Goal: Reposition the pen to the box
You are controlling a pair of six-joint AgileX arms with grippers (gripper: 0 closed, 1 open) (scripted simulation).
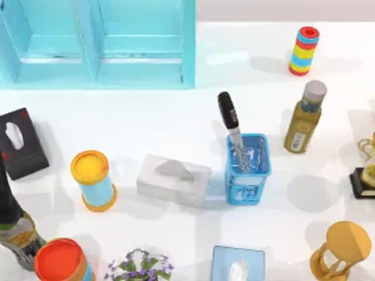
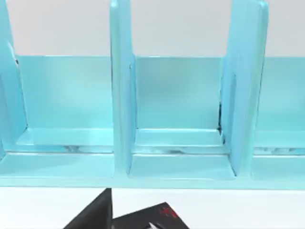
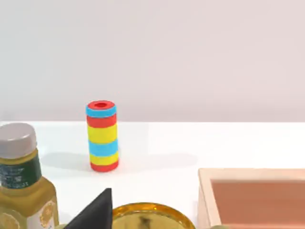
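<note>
Standing tilted in the blue mesh box (image 1: 248, 170), the pen (image 1: 231, 121) has its black cap up and leaning toward the shelf side, grey barrel down inside the box. Box sits mid-counter (image 1: 176, 123), just right of the grey tissue box (image 1: 174, 180).

Neither hand is visible in the top view. Left wrist view faces the blue shelf (image 2: 181, 119) with a black tissue box (image 2: 143, 217) at the edge below it; a dark finger tip (image 2: 93, 214) shows, hand state: cannot tell. Right wrist view faces the striped cylinder (image 3: 101, 136), olive bottle (image 3: 21, 183), a gold rim (image 3: 147, 215) and a wooden tray (image 3: 252, 195); a dark finger tip (image 3: 95, 210) shows there too, hand state: cannot tell.

Other items from above:
- olive bottle (image 1: 304, 117) right of the box, apart from it
- striped cylinder (image 1: 304, 50) far right rear
- blue shelf (image 1: 99, 44) rear left
- black tissue box (image 1: 19, 142) left edge
- yellow-lidded can (image 1: 94, 180) left of the grey tissue box
- hourglass (image 1: 343, 250) front right
</note>
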